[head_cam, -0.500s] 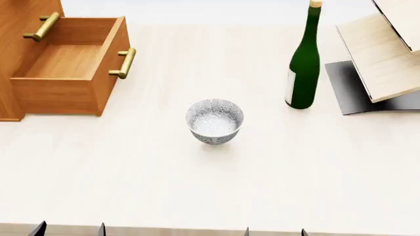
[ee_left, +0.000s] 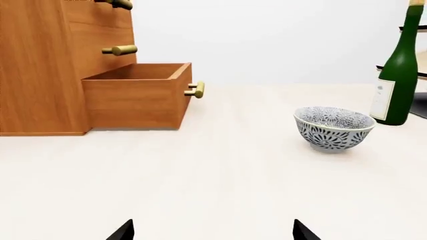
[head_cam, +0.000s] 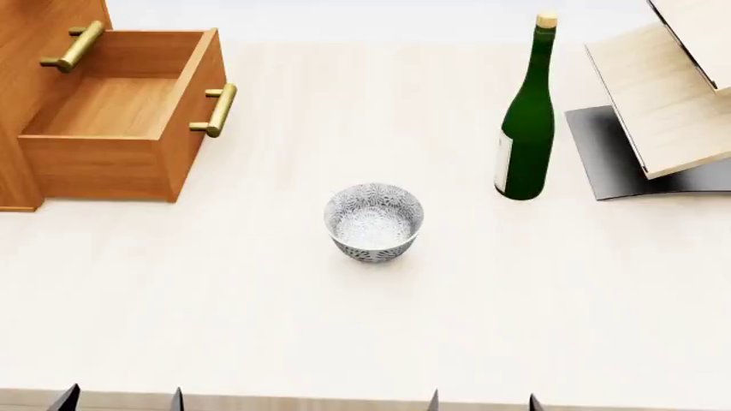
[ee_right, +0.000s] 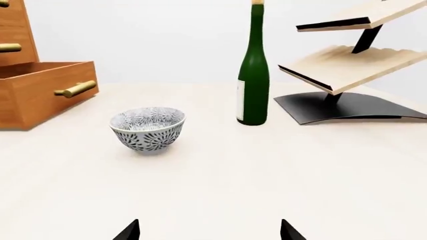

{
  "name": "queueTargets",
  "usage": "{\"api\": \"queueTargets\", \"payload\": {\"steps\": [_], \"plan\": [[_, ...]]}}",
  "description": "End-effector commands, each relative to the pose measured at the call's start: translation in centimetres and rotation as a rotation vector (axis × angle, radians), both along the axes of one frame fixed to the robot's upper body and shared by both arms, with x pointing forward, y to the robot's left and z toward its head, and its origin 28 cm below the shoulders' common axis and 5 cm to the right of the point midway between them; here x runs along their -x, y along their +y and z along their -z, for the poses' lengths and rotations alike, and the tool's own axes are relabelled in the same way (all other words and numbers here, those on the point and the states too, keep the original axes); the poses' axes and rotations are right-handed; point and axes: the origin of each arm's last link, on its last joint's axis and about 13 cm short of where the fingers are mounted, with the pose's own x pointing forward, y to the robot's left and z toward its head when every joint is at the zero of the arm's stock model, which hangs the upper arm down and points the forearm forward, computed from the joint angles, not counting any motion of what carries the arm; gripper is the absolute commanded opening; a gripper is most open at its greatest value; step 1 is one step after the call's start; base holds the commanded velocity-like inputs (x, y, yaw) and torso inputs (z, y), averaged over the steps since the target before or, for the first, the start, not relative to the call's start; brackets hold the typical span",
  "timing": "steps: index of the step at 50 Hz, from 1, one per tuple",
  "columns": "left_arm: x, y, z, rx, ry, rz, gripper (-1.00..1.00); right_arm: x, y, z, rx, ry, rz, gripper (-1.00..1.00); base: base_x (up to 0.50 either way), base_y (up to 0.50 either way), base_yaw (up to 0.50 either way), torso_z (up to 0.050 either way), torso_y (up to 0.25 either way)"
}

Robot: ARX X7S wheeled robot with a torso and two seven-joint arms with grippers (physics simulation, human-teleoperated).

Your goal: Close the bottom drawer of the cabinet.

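At the far left corner of the table (head_cam: pixel 342 342) stands the cabinet (head_cam: pixel 23 34), orange-brown wood, only partly in frame. Its bottom drawer (head_cam: pixel 115 116) is pulled well out and shows a bare wooden floor, with its brass bar handle (head_cam: pixel 217 110) on the front. Above it a second brass handle (head_cam: pixel 74 46) sits on an upper drawer front. Near the table's middle rests a patterned bowl (head_cam: pixel 374 221), upright. Toward the far right stands a green bottle (head_cam: pixel 526 128), upright, just beside the pale plywood boards (head_cam: pixel 668 94) on a grey base (head_cam: pixel 622 163) at the right edge. At the near edge, four dark fingertips show: the left gripper (head_cam: pixel 120 399) and the right gripper (head_cam: pixel 482 401), each with its tips set apart.
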Motion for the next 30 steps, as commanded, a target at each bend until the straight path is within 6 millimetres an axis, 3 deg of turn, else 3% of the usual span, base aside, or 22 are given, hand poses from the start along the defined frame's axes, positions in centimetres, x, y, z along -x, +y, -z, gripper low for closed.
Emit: {"api": "queueTargets", "payload": {"steps": [1,14,30], "plan": [[0.0,0.0,0.0,-0.002,-0.003,0.001,1.00,-1.2,-0.4,-0.2,0.006,0.007,0.010,1.00,0.00,0.00,0.00,0.000,0.000],[-1.0,0.2,-1.4,0.001,-0.024,-0.009,1.00,-3.4,-1.2,-2.0,0.026,0.007,0.031,1.00,0.00,0.00,0.00,0.000,0.000],[-1.6,0.4,-2.1,0.013,-0.022,-0.028,1.00,-3.7,-1.0,-2.4,0.024,0.005,0.030,1.00,0.00,0.00,0.00,0.000,0.000]]}}
